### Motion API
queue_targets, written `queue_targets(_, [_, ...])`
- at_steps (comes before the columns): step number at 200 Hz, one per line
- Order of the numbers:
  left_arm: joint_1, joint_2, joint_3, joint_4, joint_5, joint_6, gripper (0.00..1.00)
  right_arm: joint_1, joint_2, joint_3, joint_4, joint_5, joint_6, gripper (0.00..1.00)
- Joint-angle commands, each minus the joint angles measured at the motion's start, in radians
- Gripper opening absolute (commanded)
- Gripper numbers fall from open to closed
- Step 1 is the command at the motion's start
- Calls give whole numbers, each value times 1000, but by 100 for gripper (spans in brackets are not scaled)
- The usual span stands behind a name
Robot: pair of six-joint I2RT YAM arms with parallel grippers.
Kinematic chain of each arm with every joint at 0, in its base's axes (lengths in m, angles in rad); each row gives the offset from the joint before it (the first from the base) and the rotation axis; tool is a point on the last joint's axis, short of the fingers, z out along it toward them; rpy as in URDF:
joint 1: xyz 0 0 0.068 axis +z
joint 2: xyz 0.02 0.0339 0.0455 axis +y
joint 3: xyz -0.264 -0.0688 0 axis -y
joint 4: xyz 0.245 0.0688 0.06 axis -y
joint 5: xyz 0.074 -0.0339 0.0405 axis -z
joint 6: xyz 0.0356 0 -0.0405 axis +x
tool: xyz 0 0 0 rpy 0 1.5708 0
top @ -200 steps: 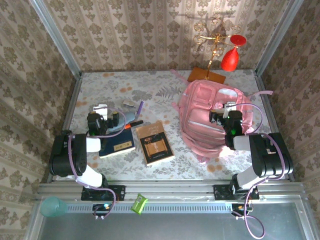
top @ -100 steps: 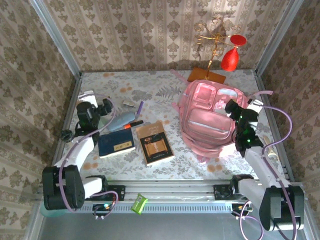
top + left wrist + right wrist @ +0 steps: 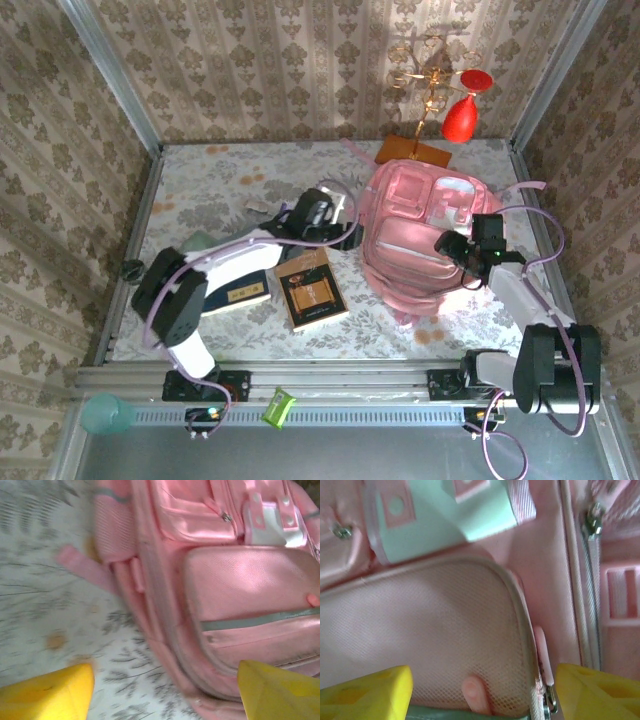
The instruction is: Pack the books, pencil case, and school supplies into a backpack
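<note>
At the backpack [image 3: 410, 235], the left end effector [image 3: 165, 692] and right end effector [image 3: 482, 692] gape wide, empty; we would brace the fabric, then pinch a zip pull [image 3: 592, 522].

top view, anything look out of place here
A small green packet lies on the grey metal rail by the arm bases, off the floral table, with a teal cup at the rail's left end.

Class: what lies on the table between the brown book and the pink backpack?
Nothing; the top view shows bare flowered table between the brown book and the backpack.
</note>
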Motion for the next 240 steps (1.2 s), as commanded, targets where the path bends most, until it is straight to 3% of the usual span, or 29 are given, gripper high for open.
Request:
queue_targets(1, [-13, 102, 95, -162, 88, -11, 72, 2, 11, 0, -42, -74, -22, 76])
queue_targets(19, [-35, 163, 115, -145, 143, -22, 68, 2, 1, -19, -21, -86, -26, 76])
queue_targets(60, [-39, 231, 142, -151, 141, -53, 55, 2, 24, -47, 18, -134, -20, 76])
queue_targets(106, [-35, 288, 106, -36, 281, -140, 44, 2, 24, -71, 48, -147, -10, 76])
queue_targets(148, [-35, 294, 137, -32, 281, -123, 21, 4, 3, -96, 63, -169, 10, 75])
queue_targets(174, [-17, 225, 98, 29, 337, -113, 0, 6, -25, -120, 84, -214, 32, 74])
queue_targets(204, [9, 158, 141, -36, 496, -37, 0, 7, -88, -155, 110, -274, 44, 71])
queue_targets(240, [115, 93, 190, -165, 668, 120, 0, 89, -245, -244, 315, -379, 146, 68])
